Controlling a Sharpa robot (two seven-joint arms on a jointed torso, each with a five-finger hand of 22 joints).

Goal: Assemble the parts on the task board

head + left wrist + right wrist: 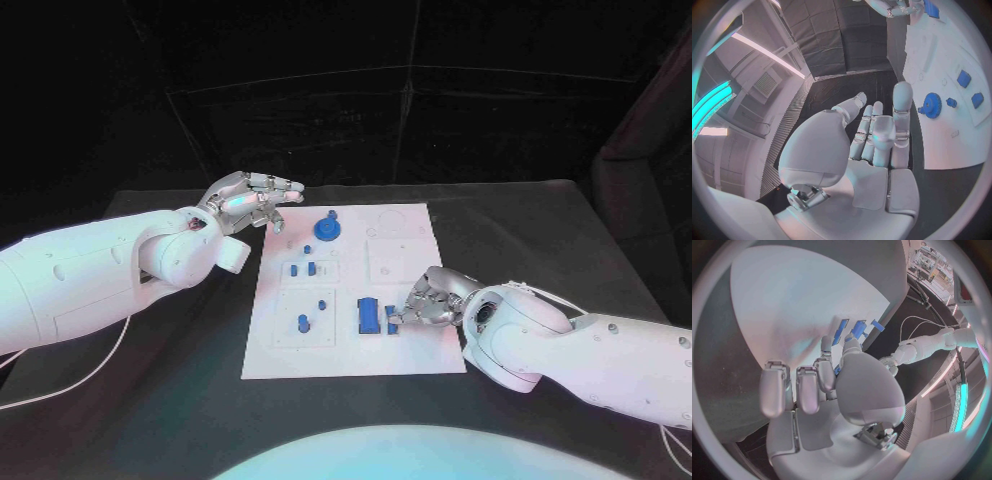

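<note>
My right hand [430,298] hovers well above the near right part of the task board [353,350], fingers curled down at a small blue part [392,322]; I cannot tell whether it actually grips that piece or is merely above it, since the fingertips cover the spot; just beside it lies a longer blue block [369,317]. In the right wrist view the same hand [826,385] hangs over the white plate with blue pieces [856,330] beyond its fingertips. My left hand [253,203] hovers at the far left corner of the board, fingers apart and holding nothing; the left wrist view shows its fingers [901,112] stretched out, near a blue gear [932,105] standing on the board; in the head view that gear [329,229] sits just right of the hand. Smaller blue parts [303,268] lie mid-board; the board rests on the black bench [577,230].
</note>
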